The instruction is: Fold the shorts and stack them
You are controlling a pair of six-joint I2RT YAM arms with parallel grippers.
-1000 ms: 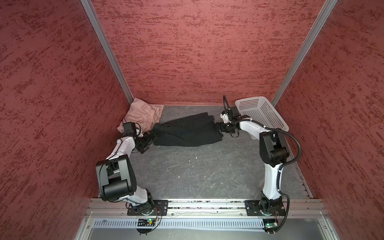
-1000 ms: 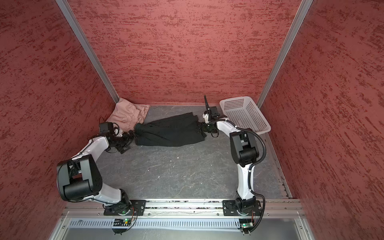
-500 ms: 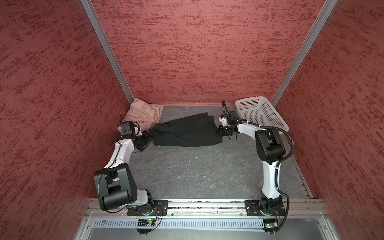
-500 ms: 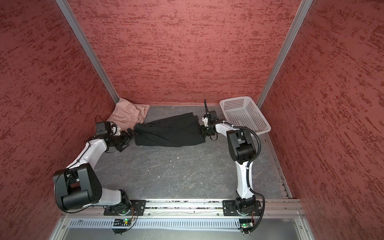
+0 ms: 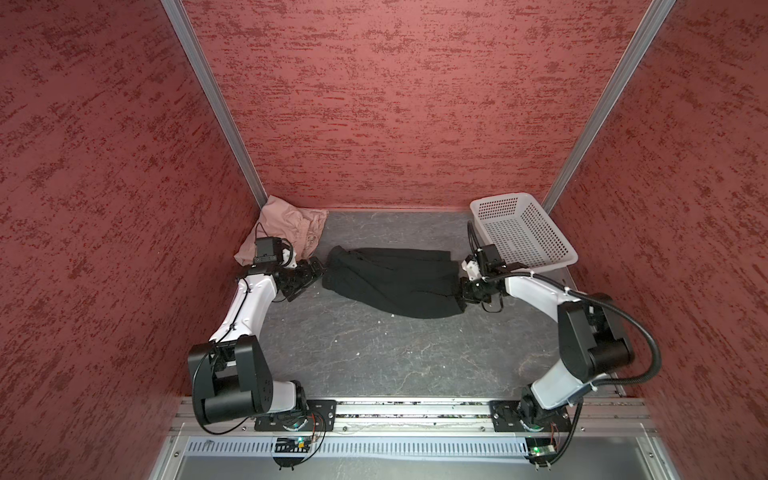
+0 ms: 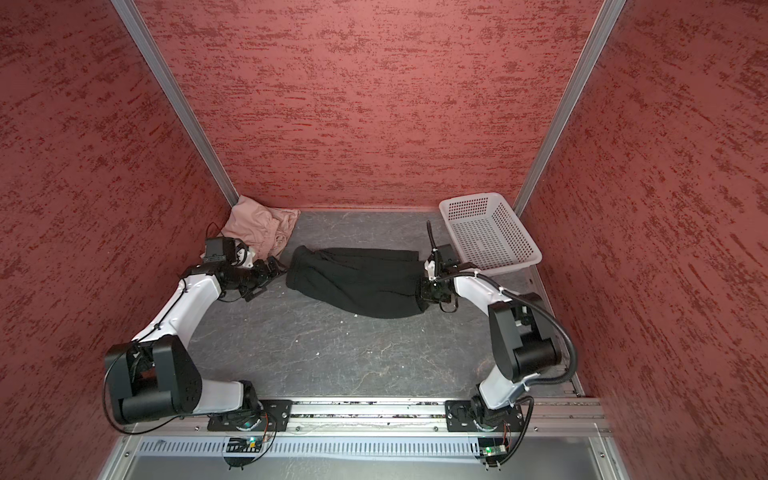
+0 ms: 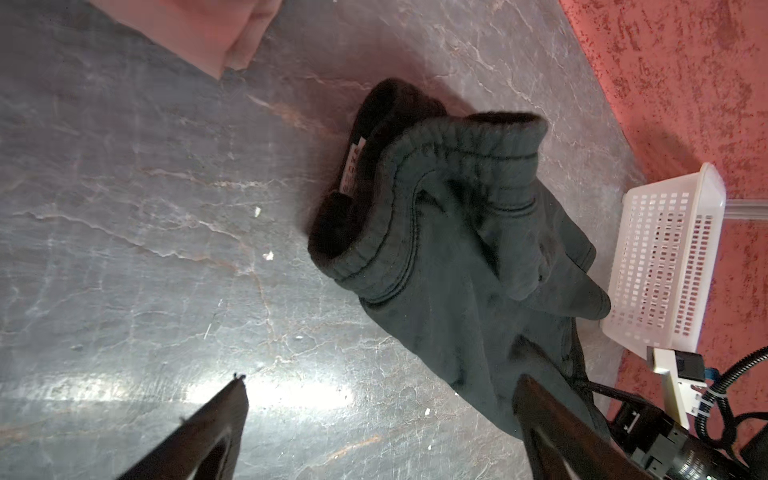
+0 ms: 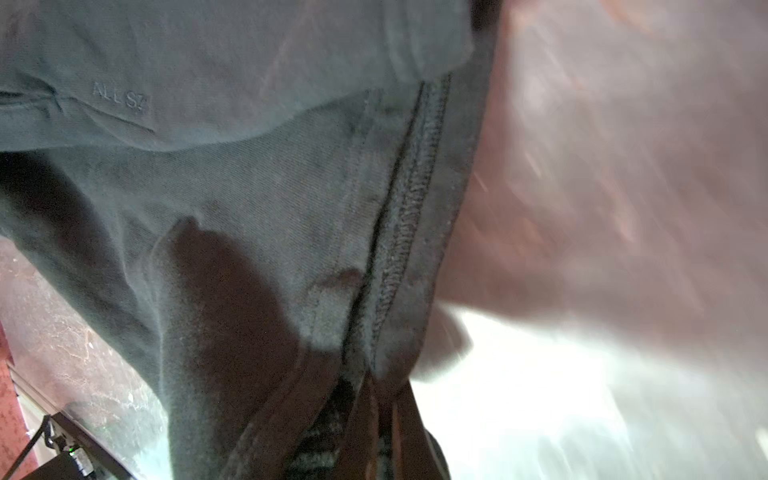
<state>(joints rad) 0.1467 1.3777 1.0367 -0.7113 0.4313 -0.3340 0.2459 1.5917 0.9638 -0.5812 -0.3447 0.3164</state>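
The black shorts (image 5: 390, 282) (image 6: 357, 286) lie stretched left to right at the back middle of the table. Their gathered waistband (image 7: 436, 174) faces my left gripper (image 5: 318, 270) (image 6: 278, 266) (image 7: 382, 399), which stands open just off that end, with only bare table between its fingers. My right gripper (image 5: 463, 291) (image 6: 424, 291) (image 8: 380, 399) is shut on the stitched hem at the black shorts' (image 8: 291, 187) other end. The pink shorts (image 5: 286, 226) (image 6: 257, 228) (image 7: 216, 29) sit crumpled in the back left corner, behind the left wrist.
A white perforated basket (image 5: 523, 232) (image 6: 490, 237) (image 7: 665, 257) stands in the back right corner, just behind the right wrist. Red walls close in the table on three sides. The grey table (image 5: 374, 353) stretches toward the front rail.
The right gripper has gone from open to shut on the black shorts' hem. The left gripper has risen a little beside the waistband and stays open.
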